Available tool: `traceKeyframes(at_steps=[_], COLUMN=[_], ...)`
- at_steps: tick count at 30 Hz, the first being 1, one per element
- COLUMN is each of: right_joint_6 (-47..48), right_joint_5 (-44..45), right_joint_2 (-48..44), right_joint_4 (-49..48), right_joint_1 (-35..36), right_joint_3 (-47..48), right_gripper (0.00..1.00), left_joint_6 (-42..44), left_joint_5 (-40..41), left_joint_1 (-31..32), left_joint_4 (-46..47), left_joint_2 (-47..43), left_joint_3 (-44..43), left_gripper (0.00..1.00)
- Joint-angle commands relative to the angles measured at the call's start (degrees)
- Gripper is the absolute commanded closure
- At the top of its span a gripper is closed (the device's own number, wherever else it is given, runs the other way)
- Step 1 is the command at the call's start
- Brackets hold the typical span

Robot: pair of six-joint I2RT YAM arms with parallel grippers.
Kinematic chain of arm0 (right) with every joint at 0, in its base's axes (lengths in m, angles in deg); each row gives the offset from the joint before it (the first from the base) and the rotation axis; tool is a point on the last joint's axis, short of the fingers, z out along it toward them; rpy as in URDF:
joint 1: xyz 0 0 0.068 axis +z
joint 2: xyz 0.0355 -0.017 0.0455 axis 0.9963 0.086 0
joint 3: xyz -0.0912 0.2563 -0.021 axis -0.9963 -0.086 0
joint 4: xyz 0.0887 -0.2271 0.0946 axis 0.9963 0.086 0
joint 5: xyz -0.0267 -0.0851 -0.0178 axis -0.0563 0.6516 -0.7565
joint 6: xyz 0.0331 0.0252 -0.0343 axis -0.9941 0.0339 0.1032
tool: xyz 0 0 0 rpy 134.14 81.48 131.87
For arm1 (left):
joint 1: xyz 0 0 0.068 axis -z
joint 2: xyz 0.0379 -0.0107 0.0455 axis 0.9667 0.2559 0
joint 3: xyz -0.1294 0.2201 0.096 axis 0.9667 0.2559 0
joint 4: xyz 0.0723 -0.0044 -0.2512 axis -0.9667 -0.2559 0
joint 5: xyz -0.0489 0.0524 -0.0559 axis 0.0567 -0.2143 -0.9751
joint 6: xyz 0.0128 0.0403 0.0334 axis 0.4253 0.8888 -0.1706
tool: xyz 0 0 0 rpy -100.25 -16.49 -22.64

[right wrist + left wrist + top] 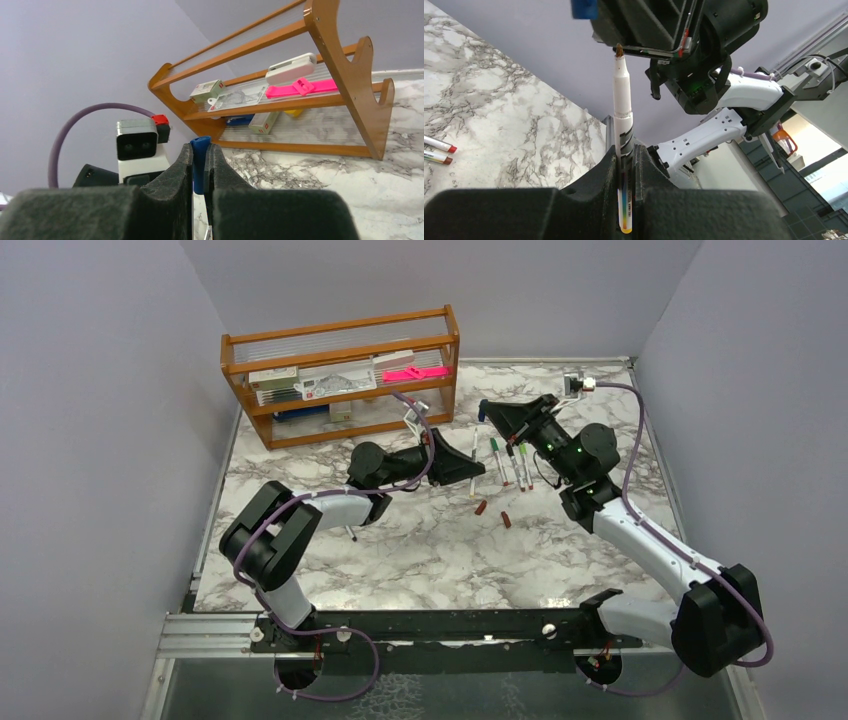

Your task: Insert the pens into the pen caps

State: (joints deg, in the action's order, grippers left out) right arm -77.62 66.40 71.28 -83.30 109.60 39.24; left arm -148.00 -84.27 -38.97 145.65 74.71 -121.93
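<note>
1. Over the far half of the bench (400, 550), the left jaws are clamped tight on a pen (622, 100) — barrel gripped low, long axis lying crosswise to them, brown tip foremost.
2. Just beyond that tip, a little off its line, hangs the blue cap (584, 7).
3. Right jaws pinch that cap shut — its mouth likely needs aligning with the tip.

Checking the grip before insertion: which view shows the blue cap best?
Right wrist: the blue cap sits close up, pinched in the right gripper. Left wrist catches only part of it at the top edge. Top external: small but visible.
</note>
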Motion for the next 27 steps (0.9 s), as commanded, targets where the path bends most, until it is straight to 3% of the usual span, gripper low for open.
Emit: traceKeyframes(at_steps=[1,27], right_joint_6=[-0.1,-0.1], right_joint_5=[-2.0,-5.9], right_joint_2=[-0.7,-1.4], right_joint_4=[-2.4,-2.6], right_joint_1=[-0.1,-0.1], right_joint_3=[2.2,-1.4], right_gripper=[0.99,0.99], left_joint_6=[2.3,3.4], left_joint_5=[-1.1,-0.3], left_joint_1=[0.5,0.5], left_joint_4=[-1.3,-3.6], left_joint_2=[0.6,-1.1], left_joint_3=[-0.7,-1.4], left_gripper=[1.00,1.00])
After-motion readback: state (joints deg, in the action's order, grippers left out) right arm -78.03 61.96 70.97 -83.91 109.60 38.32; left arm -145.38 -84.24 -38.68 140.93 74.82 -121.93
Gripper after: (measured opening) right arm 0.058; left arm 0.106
